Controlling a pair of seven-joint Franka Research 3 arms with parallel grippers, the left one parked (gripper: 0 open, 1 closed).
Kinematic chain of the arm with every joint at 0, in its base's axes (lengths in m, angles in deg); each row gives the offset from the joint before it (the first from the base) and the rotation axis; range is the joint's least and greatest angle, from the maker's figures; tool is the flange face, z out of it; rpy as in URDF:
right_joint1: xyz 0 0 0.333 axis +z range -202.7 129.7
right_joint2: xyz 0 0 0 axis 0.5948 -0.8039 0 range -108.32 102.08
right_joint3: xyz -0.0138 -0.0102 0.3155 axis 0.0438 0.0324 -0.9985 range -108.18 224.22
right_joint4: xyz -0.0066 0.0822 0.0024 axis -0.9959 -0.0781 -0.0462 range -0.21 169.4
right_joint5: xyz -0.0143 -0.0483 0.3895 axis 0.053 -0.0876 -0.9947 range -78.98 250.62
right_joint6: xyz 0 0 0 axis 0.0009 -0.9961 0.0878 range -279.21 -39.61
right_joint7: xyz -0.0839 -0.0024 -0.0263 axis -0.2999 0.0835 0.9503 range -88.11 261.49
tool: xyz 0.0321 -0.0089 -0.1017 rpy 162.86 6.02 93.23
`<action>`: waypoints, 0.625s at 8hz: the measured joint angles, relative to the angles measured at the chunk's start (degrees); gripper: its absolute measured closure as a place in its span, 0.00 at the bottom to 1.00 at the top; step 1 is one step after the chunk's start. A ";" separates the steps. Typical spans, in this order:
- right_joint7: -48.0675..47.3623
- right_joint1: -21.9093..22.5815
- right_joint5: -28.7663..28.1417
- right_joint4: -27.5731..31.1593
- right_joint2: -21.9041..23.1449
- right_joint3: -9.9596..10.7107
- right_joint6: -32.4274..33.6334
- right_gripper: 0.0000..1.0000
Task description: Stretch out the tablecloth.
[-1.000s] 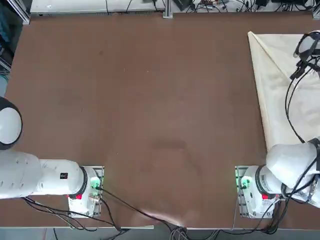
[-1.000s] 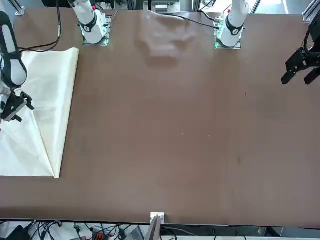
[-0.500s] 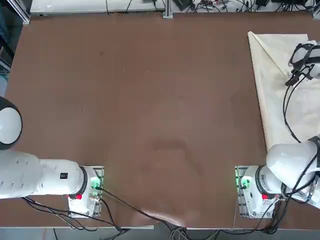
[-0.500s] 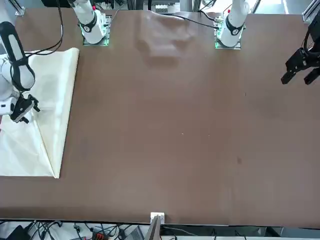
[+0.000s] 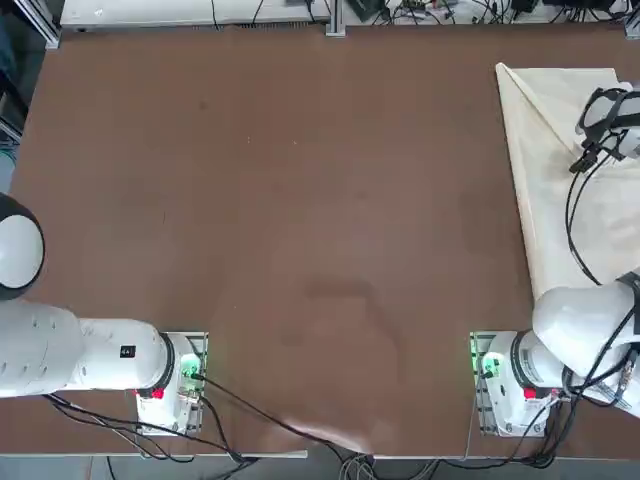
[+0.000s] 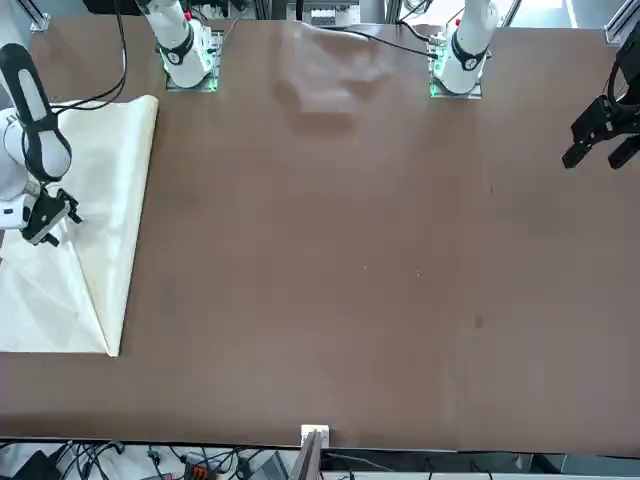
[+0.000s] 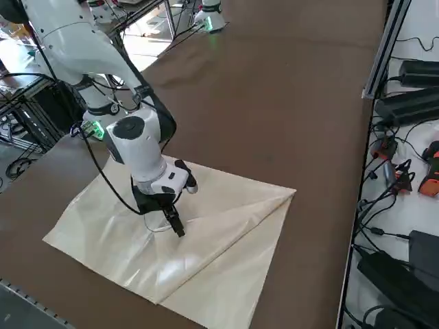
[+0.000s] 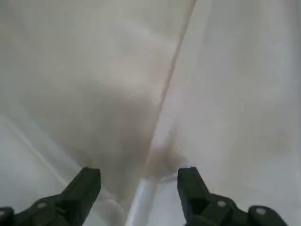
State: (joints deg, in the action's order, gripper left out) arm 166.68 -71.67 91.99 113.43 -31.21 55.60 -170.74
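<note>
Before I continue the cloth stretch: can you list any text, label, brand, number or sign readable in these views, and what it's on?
None readable.
Parked left arm: a small dark label with a red mark, too small to read.
Tablecloth: plain, no print or tag visible.
Table: bare brown surface, no markings.
Right end effector: open, right above a fold of the cloth; no lettering on its fingers.

The right arm (image 7: 137, 147) wears glossy white, rounded shells with black joint bands. A white wrist block carries the right gripper (image 7: 174, 226), fitted with two black fingers (image 8: 84, 186). Black cables (image 5: 575, 215) loop along the arm. Green and red lights glow at its base (image 5: 500, 375), mounted on a metal plate.
</note>
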 joint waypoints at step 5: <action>0.06 -0.03 0.00 -0.24 -0.73 0.00 -1.01 0.09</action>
State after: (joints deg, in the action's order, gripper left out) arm 166.74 -71.70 91.99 113.20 -31.94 55.60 -171.75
